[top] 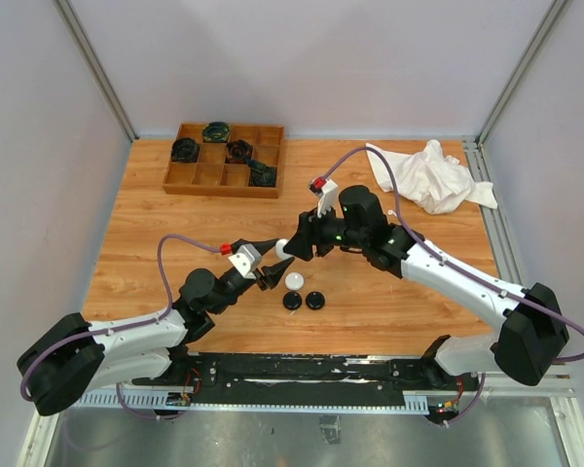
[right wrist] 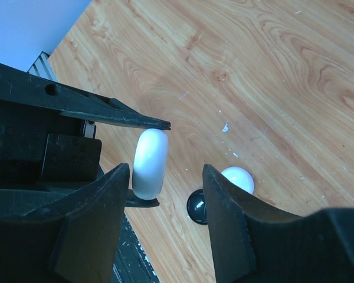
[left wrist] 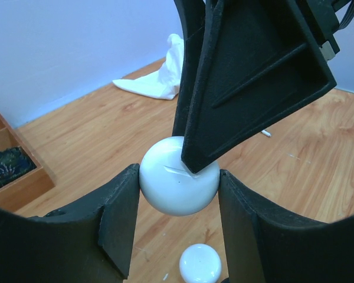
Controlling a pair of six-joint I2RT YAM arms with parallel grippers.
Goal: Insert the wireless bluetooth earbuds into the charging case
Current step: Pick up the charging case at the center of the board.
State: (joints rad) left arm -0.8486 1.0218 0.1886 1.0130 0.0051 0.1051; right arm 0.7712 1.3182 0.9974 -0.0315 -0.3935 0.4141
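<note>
One white case (left wrist: 178, 180): pinched by left end effector (top: 280, 256), above bench (top: 175, 224)
Right end effector (right wrist: 165, 177): spread, straddling case; better closed gently against firm left pinch
Earbuds: not discernible

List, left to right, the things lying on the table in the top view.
Tray → white puck → right-hand black puck → cloth. The other black puck lines up with the white one, so it is omitted.
</note>
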